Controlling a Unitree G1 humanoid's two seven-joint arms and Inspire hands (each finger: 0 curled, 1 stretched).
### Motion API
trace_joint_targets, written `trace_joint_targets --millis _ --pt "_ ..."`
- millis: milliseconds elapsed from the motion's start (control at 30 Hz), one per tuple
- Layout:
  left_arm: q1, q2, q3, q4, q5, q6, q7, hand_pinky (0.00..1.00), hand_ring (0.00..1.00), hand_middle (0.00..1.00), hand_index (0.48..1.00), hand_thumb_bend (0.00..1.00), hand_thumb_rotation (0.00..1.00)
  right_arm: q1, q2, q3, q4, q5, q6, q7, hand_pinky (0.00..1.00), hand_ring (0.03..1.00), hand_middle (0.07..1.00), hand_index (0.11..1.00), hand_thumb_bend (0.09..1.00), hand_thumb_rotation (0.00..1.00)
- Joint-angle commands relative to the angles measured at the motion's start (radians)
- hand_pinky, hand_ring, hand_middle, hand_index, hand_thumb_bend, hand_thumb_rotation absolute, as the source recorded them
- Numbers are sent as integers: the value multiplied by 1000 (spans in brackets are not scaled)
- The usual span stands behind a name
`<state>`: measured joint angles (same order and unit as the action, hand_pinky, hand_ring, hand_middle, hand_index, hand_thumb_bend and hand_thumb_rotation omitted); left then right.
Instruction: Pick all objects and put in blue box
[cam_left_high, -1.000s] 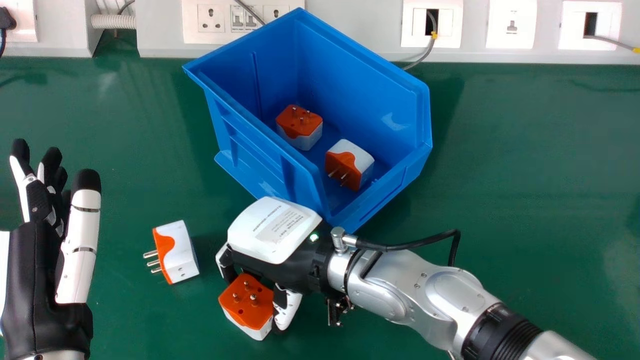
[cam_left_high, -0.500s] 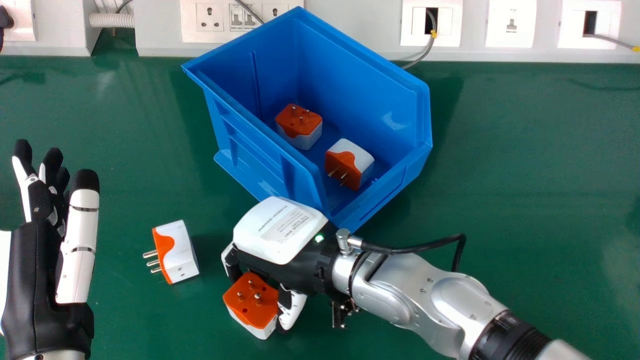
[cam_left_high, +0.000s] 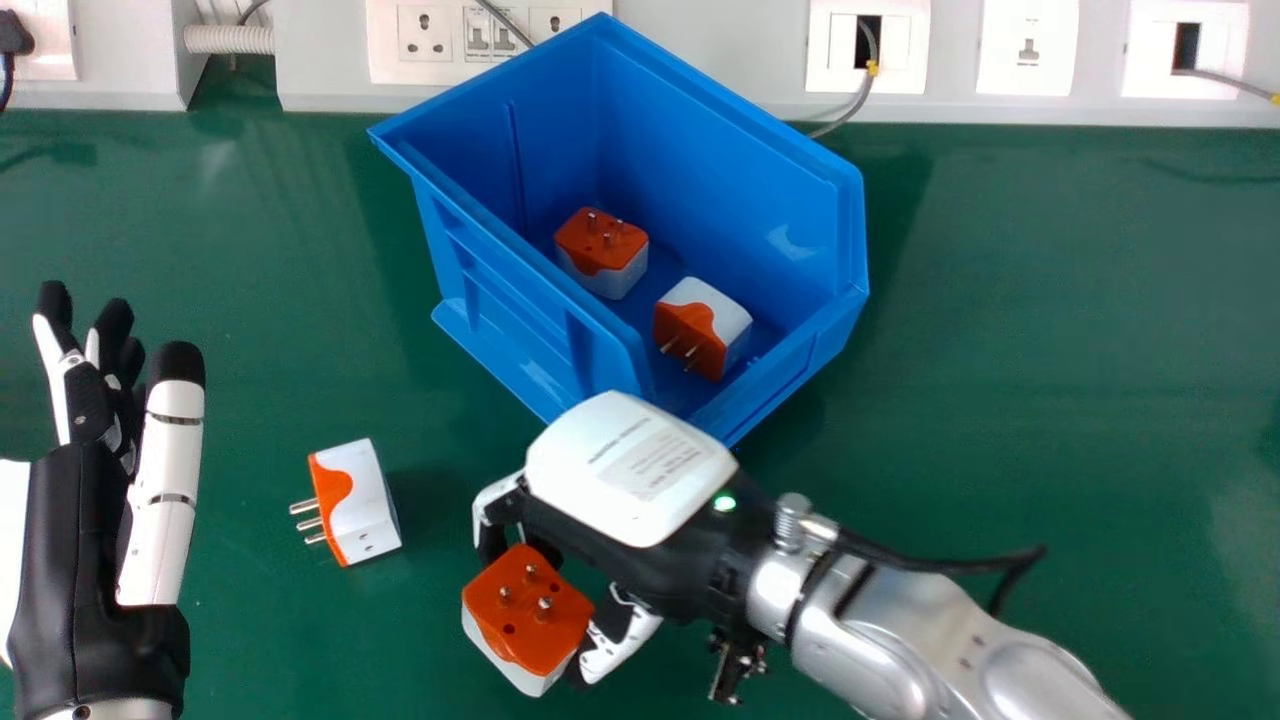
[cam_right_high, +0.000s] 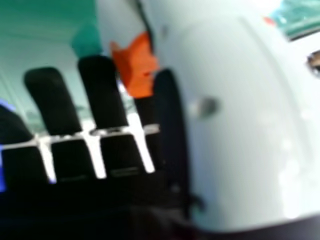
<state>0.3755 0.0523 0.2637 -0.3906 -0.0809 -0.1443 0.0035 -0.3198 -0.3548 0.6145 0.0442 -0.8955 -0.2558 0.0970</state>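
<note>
Boxing judged half done: one adapter and a second adapter are in the blue box. A third adapter is clamped by the right hand, fingers and thumb around it, outside the box. A fourth adapter is left on the table, untouched. Left hand idle, fingers extended. Right fingertips partly hidden; lift height can't be told.

TEXT: none legible | printed label — white back of right hand | print — too small
</note>
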Motion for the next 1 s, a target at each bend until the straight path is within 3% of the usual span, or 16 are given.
trace_joint_targets --millis 0,100,233,333,467,533,633,700,767,933,967 --pt "-7 7 8 -11 -10 -10 -5 1000 1000 996 999 410 813 47 -29 -58 -99 47 0 15 178 248 415 523 504 1" --pt "-9 8 9 -7 -17 -12 -11 1000 1000 997 1000 414 804 131 -69 -128 -199 60 23 21 167 235 411 521 503 3" --pt "-13 8 9 -1 -20 -15 -13 1000 1000 992 994 435 799 218 -119 -225 -281 70 23 5 144 208 296 480 484 132" --pt "-13 5 7 -5 -12 -14 -11 1000 1000 987 988 422 800 265 -158 -302 -295 70 -10 -53 123 177 258 473 483 147" --pt "-12 5 8 -7 -22 -9 -15 1000 1000 993 994 442 812 310 -198 -405 -301 104 -27 -85 79 119 185 470 486 143" --pt "-15 7 10 -3 -21 -9 -15 1000 1000 998 998 450 809 307 -209 -444 -287 105 -34 -101 71 108 170 470 488 138" --pt "-17 7 7 -8 -2 0 -3 1000 1000 991 990 432 821 269 -217 -477 -243 94 -33 -120 76 113 176 470 486 142" --pt "-20 2 2 -19 25 9 15 1000 1000 978 979 422 826 222 -213 -482 -202 82 -19 -125 80 118 184 470 485 146" --pt "-22 1 -3 -25 36 13 23 1000 1000 970 973 426 820 173 -205 -475 -164 69 -2 -120 80 119 185 470 484 147" --pt "-22 3 -8 -37 49 23 28 1000 1000 967 972 416 817 46 -168 -434 -49 42 28 -128 88 128 199 469 484 146" --pt "-23 4 -8 -37 47 23 26 1000 1000 965 972 407 825 12 -154 -423 -19 40 37 -130 92 133 206 470 484 143"
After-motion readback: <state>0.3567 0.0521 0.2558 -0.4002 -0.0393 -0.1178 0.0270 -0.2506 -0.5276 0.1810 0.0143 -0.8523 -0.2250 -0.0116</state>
